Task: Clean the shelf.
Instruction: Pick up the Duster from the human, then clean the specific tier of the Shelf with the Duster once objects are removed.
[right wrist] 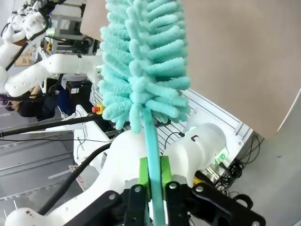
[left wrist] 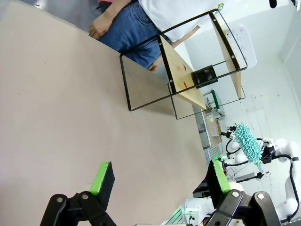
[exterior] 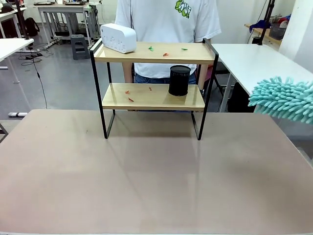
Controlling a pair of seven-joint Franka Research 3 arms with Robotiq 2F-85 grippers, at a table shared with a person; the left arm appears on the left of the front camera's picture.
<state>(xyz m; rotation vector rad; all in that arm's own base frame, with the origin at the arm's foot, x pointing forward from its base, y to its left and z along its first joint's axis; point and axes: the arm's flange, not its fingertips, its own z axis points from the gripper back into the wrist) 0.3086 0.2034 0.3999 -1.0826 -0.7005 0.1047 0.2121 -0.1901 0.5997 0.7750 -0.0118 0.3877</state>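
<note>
The shelf (exterior: 152, 53) stands at the middle of the table's far edge, two light boards in a black frame. Small green and red scraps (exterior: 165, 54) lie on its top board and red scraps (exterior: 130, 99) on the lower one. In the left wrist view the shelf (left wrist: 181, 70) lies far ahead of my left gripper (left wrist: 160, 181), which is open over bare table with nothing between its green pads (left wrist: 103, 175). My right gripper (right wrist: 154, 176) is shut on the thin handle of a teal fluffy duster (right wrist: 141, 61). The duster head (exterior: 283, 99) hangs off the table's right side, apart from the shelf.
A white box (exterior: 117, 37) sits on the top board's left end and a black cylinder (exterior: 179, 81) on the lower board's right. A person (exterior: 168, 19) stands right behind the shelf. The brown table (exterior: 146, 181) stretches in front; a white table (exterior: 254, 58) stands back right.
</note>
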